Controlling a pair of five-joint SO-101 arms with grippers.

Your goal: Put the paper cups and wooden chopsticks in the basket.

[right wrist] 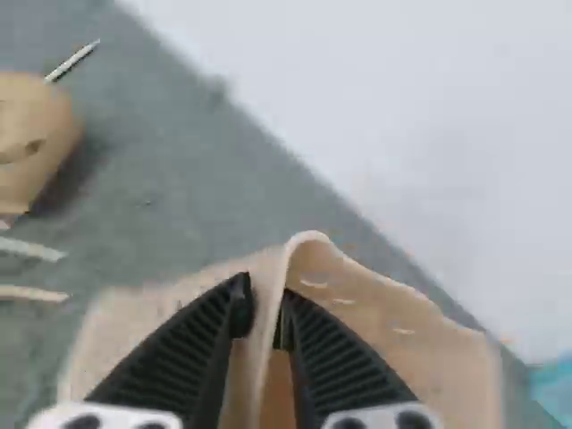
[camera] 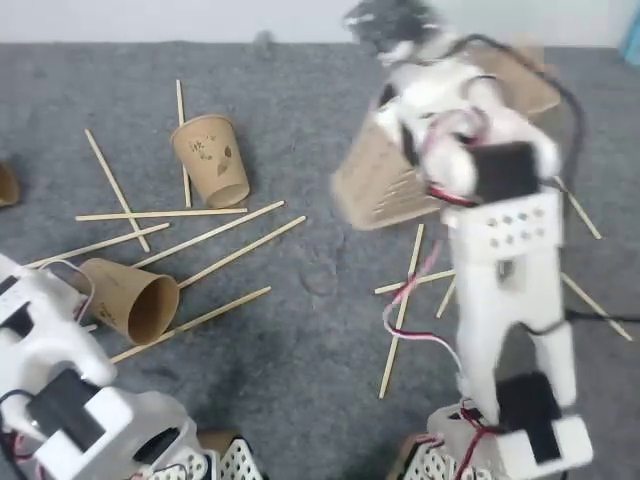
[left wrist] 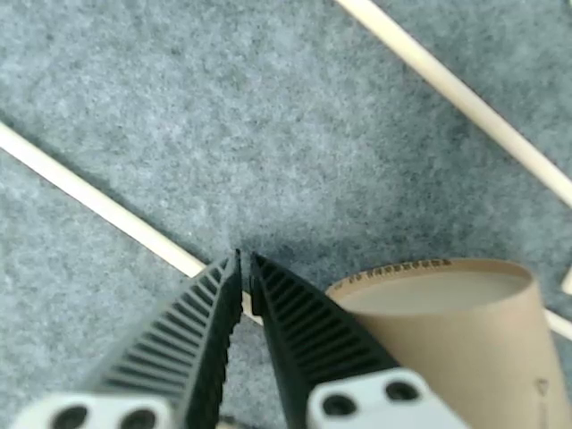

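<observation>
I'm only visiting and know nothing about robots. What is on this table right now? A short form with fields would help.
surface: grey mat
basket: tilted, its rim pinched in the right gripper
left gripper: shut, low over the mat, beside the lying paper cup
second paper cup: farther back on the mat
wooden chopsticks: scattered loose around the cups and near the basket
progress: three cups are outside the basket
</observation>
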